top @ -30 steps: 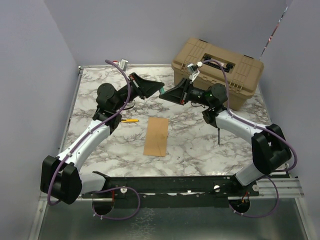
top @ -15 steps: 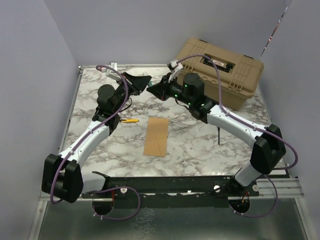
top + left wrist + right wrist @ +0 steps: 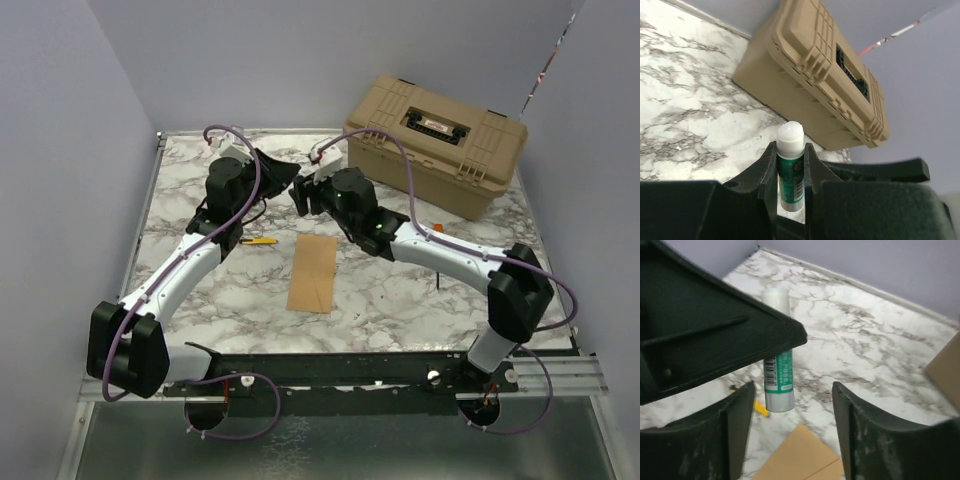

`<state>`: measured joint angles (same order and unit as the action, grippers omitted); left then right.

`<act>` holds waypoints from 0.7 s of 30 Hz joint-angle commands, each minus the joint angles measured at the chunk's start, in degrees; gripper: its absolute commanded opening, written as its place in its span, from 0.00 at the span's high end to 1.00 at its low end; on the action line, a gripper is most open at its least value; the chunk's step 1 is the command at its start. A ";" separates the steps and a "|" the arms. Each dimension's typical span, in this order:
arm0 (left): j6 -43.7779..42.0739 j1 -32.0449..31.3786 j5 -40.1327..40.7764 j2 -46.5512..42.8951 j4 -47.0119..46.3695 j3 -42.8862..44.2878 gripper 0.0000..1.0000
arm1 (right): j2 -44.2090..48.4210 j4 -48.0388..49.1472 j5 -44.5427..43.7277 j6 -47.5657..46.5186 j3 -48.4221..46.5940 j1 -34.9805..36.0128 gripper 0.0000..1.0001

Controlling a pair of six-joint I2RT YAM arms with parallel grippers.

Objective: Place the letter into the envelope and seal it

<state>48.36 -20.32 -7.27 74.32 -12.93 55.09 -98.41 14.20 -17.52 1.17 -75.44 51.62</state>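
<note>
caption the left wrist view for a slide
Left gripper clamps a white-capped green glue stick before a tan toolbox.

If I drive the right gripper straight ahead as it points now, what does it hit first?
Probably the glue stick held in the left gripper, which sits left of centre between the open fingers of the right gripper. The left gripper's finger could touch first; depth is unclear.
</note>
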 commanded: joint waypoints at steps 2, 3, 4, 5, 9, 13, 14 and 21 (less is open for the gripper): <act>-3.51 0.68 -12.21 -1.71 -3.33 1.92 1.00 | 11.43 -0.49 18.59 18.09 5.92 -4.84 0.25; -4.70 0.71 -14.35 -1.72 -4.17 2.13 1.00 | 12.97 0.89 21.76 21.00 8.31 -6.00 0.23; -6.03 0.79 -16.52 -1.79 -4.58 2.46 1.00 | 14.19 1.51 24.23 24.11 9.55 -6.83 0.23; -7.19 0.85 -18.58 -1.89 -4.88 2.74 1.00 | 15.35 1.72 26.77 26.95 10.51 -7.70 0.23; -8.39 0.92 -29.20 -1.86 -9.16 3.98 1.00 | 20.51 9.15 36.34 35.94 16.78 -10.32 0.23; -1.38 0.91 -40.19 -1.56 -22.38 3.60 1.00 | 25.02 13.19 33.58 48.77 22.28 -13.09 0.23; 1.00 0.89 -41.62 -1.25 -26.24 3.32 1.00 | 26.26 16.31 32.49 53.37 24.86 -13.72 0.23; 7.14 0.54 -43.65 -0.75 -33.31 3.44 1.00 | 23.73 38.30 43.99 57.15 29.09 -14.53 0.31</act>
<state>51.16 -19.59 -46.04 74.15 -38.57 57.32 -72.20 37.95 15.73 54.08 -44.64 36.91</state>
